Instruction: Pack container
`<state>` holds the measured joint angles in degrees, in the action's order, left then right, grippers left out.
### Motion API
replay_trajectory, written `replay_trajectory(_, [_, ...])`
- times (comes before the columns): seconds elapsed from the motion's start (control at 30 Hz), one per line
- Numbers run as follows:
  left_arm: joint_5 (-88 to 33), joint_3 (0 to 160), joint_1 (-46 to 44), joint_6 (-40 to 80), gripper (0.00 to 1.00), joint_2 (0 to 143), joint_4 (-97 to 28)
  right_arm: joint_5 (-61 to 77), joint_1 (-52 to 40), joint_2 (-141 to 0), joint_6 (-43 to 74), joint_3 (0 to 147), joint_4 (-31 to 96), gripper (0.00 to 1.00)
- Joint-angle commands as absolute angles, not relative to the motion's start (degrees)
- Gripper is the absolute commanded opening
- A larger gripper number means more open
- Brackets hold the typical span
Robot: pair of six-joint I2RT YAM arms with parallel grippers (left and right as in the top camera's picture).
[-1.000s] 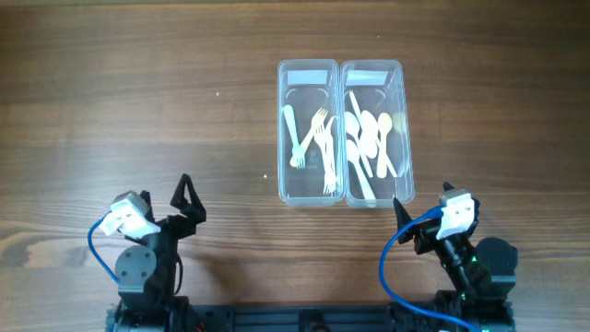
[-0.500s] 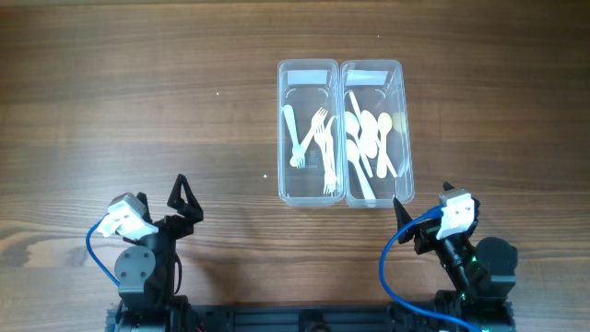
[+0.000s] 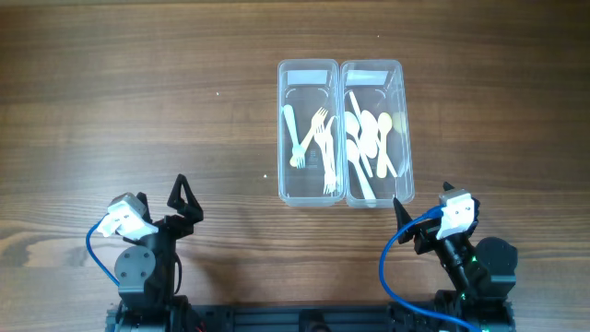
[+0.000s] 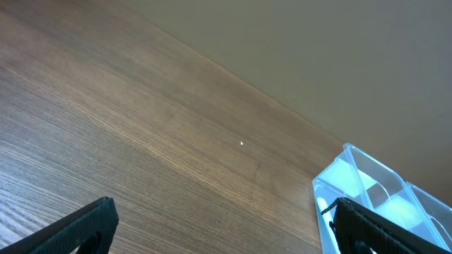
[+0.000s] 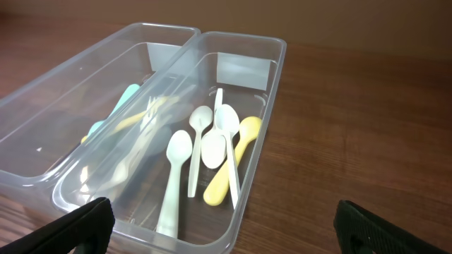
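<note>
Two clear plastic containers stand side by side at mid table. The left container [image 3: 309, 74] holds a pale blue utensil and cream forks [image 3: 323, 138]. The right container [image 3: 406, 138] holds several white and cream spoons [image 3: 373, 138]; it also shows in the right wrist view [image 5: 272, 77] with its spoons [image 5: 212, 152]. My left gripper [image 3: 184, 198] is open and empty near the front edge, left of the containers; in the left wrist view [image 4: 222, 229] only bare table lies between the fingers. My right gripper [image 5: 222, 226] is open and empty just in front of the right container.
The wooden table [image 3: 138, 101] stretches left and right of the containers. A corner of the left container [image 4: 353, 176] shows at the right in the left wrist view. Blue cables loop by both arm bases at the front edge.
My left arm has hardly moved. The right arm and the containers have not moved.
</note>
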<state>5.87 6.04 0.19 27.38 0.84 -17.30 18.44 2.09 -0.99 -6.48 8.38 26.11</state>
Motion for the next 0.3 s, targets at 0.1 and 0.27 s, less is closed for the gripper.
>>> replay_trajectory(0.1, [5.0, 5.3, 0.6, 27.9, 1.0, 0.2, -17.0, 19.4, 2.0, -0.4, -5.9, 8.3, 26.0, 0.99])
replay_trajectory(0.27, [5.0, 5.3, 0.6, 27.9, 1.0, 0.2, -17.0, 19.4, 2.0, -0.4, -5.9, 8.3, 26.0, 1.0])
